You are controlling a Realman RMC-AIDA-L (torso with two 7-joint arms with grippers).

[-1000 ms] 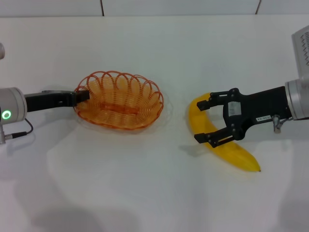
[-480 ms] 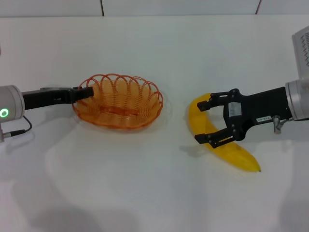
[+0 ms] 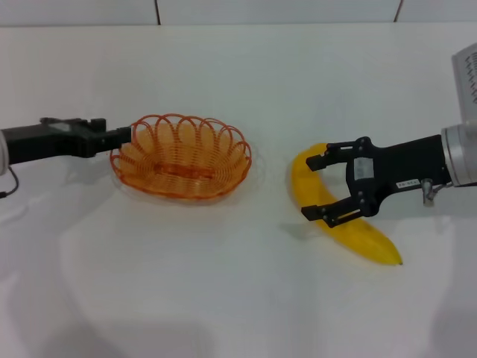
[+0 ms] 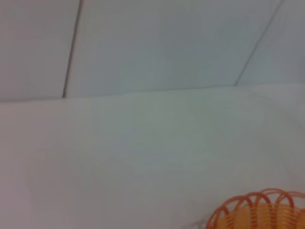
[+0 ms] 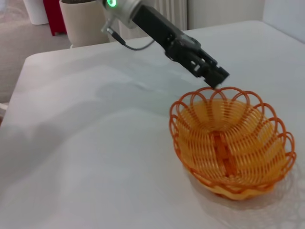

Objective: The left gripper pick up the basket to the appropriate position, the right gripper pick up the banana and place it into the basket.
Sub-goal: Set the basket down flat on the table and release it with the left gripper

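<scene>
White tabletop: our right gripper [image 3: 322,186] straddles the banana [image 3: 339,224], fingers spread.
Its long axis crosses our jaws; left gripper [image 3: 119,136], closure unclear, sits beside the basket [image 3: 181,155].

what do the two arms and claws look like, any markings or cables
The left gripper is an all-black claw on a silver-grey cuff with a thin black cable and a green ring light. The right gripper is a black two-fingered claw bearing small white labels, behind it a silver-white wrist cuff.

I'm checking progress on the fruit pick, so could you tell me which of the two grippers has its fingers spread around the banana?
The right gripper: its open fingers straddle the banana. The left gripper is at the basket rim instead.
</scene>
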